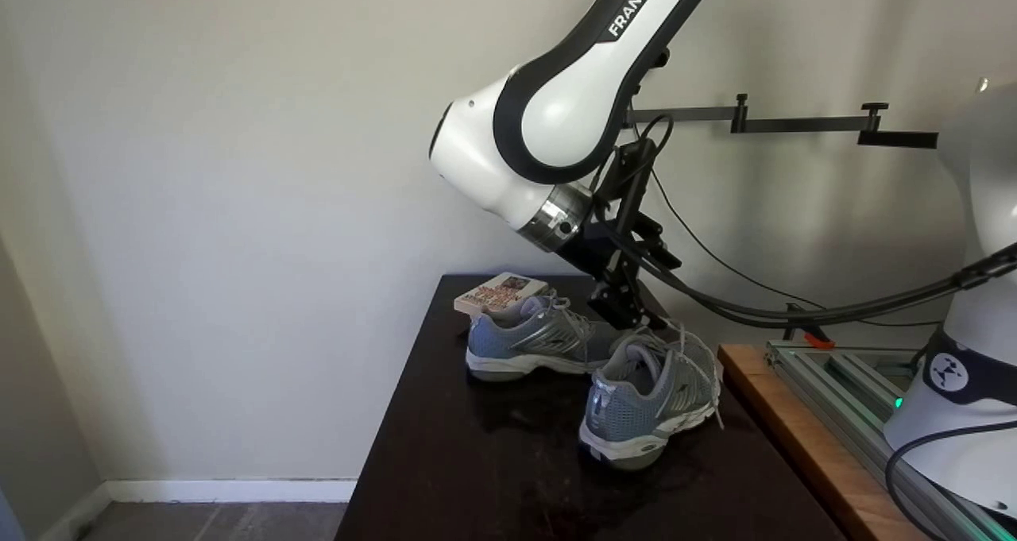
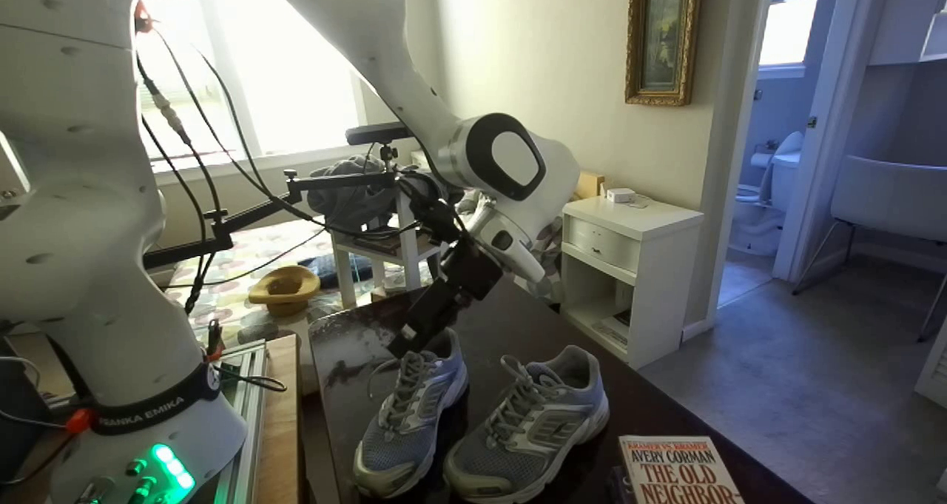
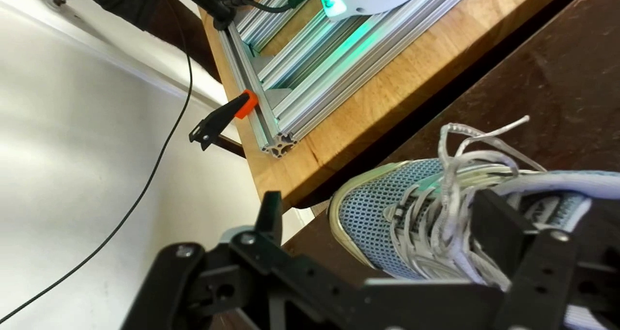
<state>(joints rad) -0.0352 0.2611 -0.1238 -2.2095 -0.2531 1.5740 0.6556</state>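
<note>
My gripper (image 3: 380, 216) stands wide open, its fingers apart and nothing gripped between them. Below it lies a blue-grey running shoe (image 3: 378, 218) with white laces (image 3: 450, 199). One finger (image 3: 499, 228) overlaps the tongue and laces in the wrist view; whether it touches them I cannot tell. In both exterior views the gripper (image 1: 628, 311) (image 2: 407, 339) slants down at the laces of this shoe (image 1: 636, 414) (image 2: 410, 422), the one closer to the robot base. Its mate (image 1: 524, 342) (image 2: 536, 422) sits upright beside it, on the side away from the base.
Both shoes rest on a dark table (image 1: 493, 461). A paperback book (image 1: 500, 291) (image 2: 677, 471) lies past the farther shoe. The robot base stands on a wooden board (image 3: 368, 112) with metal rails, a narrow gap from the table. A clamp (image 3: 223, 117) juts from it. Cables (image 1: 794, 314) hang beside the arm.
</note>
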